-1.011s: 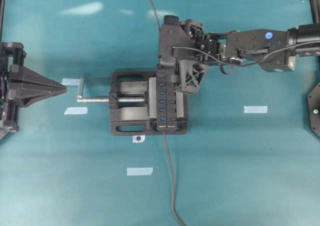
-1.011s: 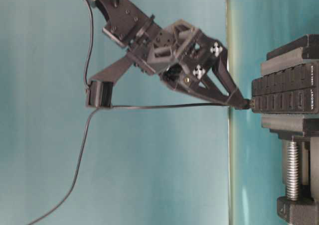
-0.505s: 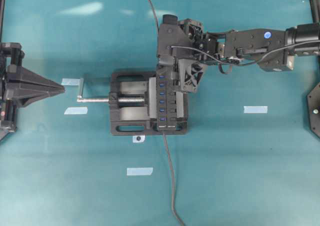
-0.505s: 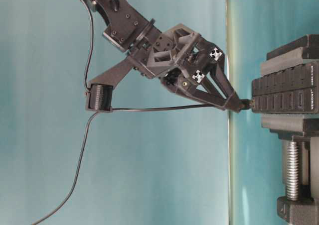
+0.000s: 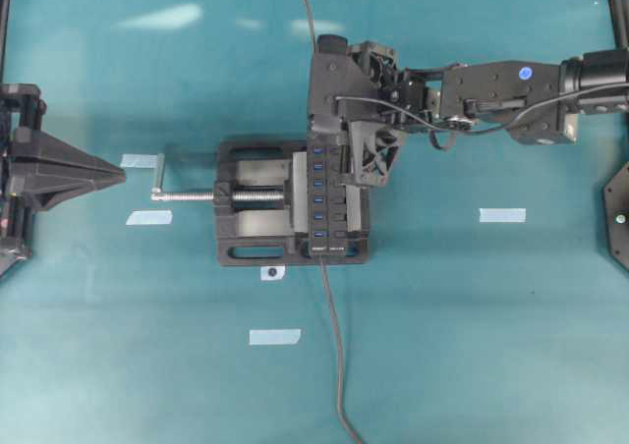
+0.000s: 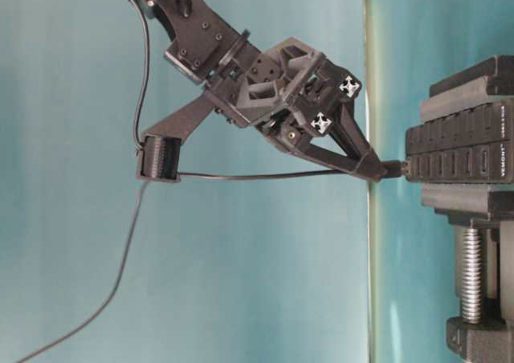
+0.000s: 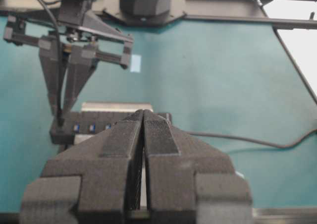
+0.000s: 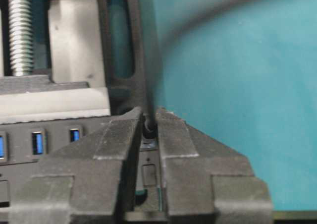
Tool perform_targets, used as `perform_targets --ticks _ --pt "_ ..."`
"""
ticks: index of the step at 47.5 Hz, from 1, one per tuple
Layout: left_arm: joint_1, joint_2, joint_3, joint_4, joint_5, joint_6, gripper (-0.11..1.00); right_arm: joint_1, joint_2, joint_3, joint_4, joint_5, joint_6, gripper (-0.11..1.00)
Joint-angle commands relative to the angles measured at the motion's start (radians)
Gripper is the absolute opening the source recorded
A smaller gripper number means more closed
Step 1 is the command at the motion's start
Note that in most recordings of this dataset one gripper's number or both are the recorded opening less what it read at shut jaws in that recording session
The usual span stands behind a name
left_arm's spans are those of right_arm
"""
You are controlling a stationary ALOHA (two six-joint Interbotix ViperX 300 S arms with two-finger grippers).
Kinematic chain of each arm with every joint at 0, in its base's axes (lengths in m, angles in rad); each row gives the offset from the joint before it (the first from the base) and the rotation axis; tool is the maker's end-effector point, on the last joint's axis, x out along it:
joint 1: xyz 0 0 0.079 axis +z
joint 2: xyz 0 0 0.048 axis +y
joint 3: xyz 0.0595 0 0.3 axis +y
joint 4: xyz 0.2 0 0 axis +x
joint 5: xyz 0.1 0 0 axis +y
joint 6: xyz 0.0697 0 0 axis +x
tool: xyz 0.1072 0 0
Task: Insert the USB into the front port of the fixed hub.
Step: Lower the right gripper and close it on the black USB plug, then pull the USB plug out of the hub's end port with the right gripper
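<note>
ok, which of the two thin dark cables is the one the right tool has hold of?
The thin dark cable running off the top edge in the overhead view, pinched by the right tool. The other cable leaves the long black hub's near end, untouched.

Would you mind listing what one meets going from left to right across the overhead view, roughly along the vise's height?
Left gripper → silver screw handle → vise → fixed hub, with the right gripper over its far end → blue tape strip on the table.
</note>
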Motion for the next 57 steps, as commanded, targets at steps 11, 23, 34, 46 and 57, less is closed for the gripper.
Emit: perform_targets --ticks 11,23,34,46,57 --pt "0.000 0.005 -0.012 0.003 -0.005 -0.002 0.00 0.005 -0.028 -0.017 -0.002 0.002 -0.006 0.08" --pt "0.000 0.005 -0.012 0.003 -0.005 -0.002 0.00 0.011 -0.041 -0.018 -0.002 0.015 -0.005 0.07" --pt "0.000 0.003 -0.012 0.003 -0.005 -0.003 0.00 0.012 -0.095 -0.028 0.002 0.064 -0.003 0.07" --pt "0.000 -0.009 -0.009 0.002 -0.005 -0.003 0.00 0.028 -0.150 -0.018 0.008 0.071 0.006 0.07" --pt "0.000 -0.009 -0.009 0.003 -0.003 -0.003 0.00 0.051 -0.160 -0.018 0.011 0.071 0.057 0.07"
